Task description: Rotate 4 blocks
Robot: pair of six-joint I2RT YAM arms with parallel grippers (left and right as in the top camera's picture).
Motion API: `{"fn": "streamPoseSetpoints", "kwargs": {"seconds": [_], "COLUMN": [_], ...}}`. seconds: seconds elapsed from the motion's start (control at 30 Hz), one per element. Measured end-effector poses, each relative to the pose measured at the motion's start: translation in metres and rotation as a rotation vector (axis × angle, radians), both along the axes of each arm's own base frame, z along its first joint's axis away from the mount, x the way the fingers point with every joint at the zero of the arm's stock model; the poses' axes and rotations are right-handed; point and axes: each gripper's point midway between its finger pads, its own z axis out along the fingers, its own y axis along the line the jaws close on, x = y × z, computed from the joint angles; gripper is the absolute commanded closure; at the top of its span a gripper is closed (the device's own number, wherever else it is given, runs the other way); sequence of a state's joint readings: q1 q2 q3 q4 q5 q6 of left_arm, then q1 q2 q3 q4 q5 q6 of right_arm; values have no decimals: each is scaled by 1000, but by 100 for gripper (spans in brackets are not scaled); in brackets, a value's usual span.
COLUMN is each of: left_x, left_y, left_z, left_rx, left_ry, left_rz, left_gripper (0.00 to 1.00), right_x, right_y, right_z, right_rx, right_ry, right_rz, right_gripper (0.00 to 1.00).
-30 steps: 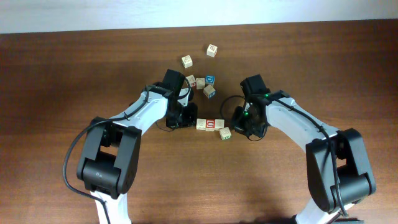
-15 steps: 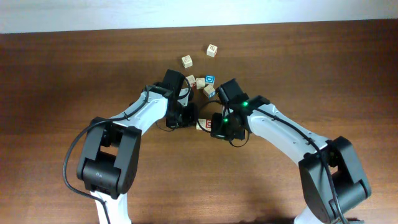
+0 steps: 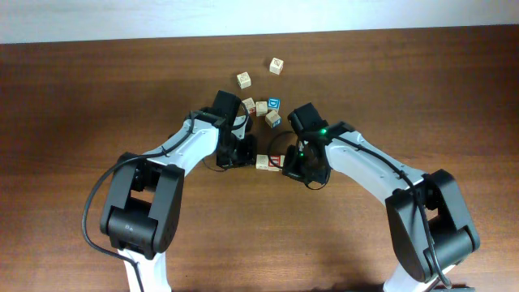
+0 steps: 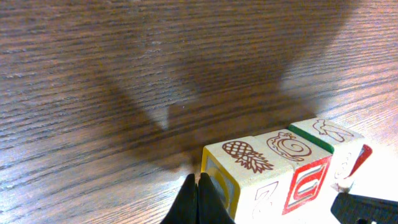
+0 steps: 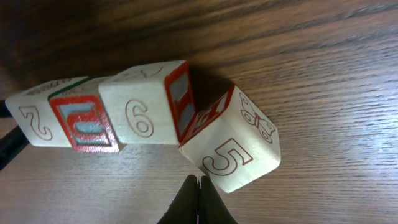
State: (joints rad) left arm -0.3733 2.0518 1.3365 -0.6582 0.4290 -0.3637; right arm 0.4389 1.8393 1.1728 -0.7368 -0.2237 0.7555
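Note:
Four pale-wood blocks lie in a row on the table. In the right wrist view they show a "2" block (image 5: 34,121), a red-framed block (image 5: 84,124), a "6" block (image 5: 146,112) and a tilted "5" block (image 5: 239,146). My right gripper (image 5: 199,186) is shut, with its tip at the lower left edge of the "5" block. The left wrist view shows the pineapple-topped end block (image 4: 242,162) and its snail-topped neighbour (image 4: 292,146). My left gripper (image 4: 199,190) is shut, its tip against that end block's yellow face. From overhead, the row (image 3: 263,162) is partly hidden under the right arm.
Behind the row stand several loose cubes: a blue-faced one (image 3: 274,104), one beside it (image 3: 273,118), a pair (image 3: 249,105) by the left wrist, and two farther back (image 3: 244,79) (image 3: 276,65). The arms (image 3: 357,158) converge over mid-table.
The right arm swung left from beside the row onto its right end, and the loose block that lay there now sits tilted against the row. The left arm has not moved.

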Motion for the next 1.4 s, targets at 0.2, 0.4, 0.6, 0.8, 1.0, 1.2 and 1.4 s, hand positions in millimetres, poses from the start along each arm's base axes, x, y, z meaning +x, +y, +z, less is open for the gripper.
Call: {"fn": "streamPoseSetpoints", "kwargs": {"seconds": [0.2,0.4,0.6,0.8,1.0,1.2,1.4], "left_x": [0,0,0,0,0,0,0], "left_y": [0,0,0,0,0,0,0], "left_z": [0,0,0,0,0,0,0], "left_rx": [0,0,0,0,0,0,0], "left_ry": [0,-1,0,0,0,0,0], "left_rz": [0,0,0,0,0,0,0], "left_gripper": [100,100,100,100,100,100,100], "right_x": [4,12,14,8,-2,15,28], "right_y": [-3,-13,-14,-41,-56,-55,-57], "right_z": [-1,0,40,34,7,0,-5], "right_rx": [-18,-18,-24,-69,-143,-122,-103], "right_ry": [-16,-31,-40,-1,36,-6,-36], "right_rz": [-8,-33,51,-81,-175,-197,-213], "right_gripper": [96,96,96,96,96,96,96]}}
